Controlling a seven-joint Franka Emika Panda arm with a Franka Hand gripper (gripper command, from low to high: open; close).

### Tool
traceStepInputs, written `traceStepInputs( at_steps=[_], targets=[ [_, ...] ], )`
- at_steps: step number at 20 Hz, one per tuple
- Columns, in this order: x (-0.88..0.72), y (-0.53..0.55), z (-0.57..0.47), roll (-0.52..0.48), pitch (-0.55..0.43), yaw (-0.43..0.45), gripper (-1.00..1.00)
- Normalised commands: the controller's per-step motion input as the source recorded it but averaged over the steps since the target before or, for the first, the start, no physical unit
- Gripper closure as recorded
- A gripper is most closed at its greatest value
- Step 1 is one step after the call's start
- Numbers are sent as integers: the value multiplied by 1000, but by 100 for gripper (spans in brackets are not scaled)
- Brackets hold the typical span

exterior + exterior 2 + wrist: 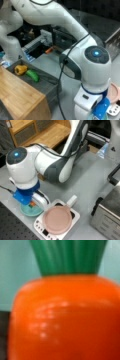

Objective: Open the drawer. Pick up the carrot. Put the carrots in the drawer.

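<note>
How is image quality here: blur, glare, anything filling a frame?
Wrist view: the carrot fills the frame, soft-focused, with glare specks on its skin. Both front views are soft; the arm's blue light blooms, and the hand sits low over the bowl.

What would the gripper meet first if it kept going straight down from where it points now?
Most likely the light blue bowl right under the gripper: the carrot that fills the wrist view is held between the jaws. How much gap remains is unclear.
</note>
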Motion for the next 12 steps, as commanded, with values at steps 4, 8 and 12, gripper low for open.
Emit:
traceStepInputs(
  at_steps=[4, 8, 12],
  targets=[
    [-143, 114, 201, 29, 89, -14, 100],
    [-201, 136, 91, 18, 11, -40, 100],
    [-378, 169, 105, -16, -75, -58, 100]
  ],
)
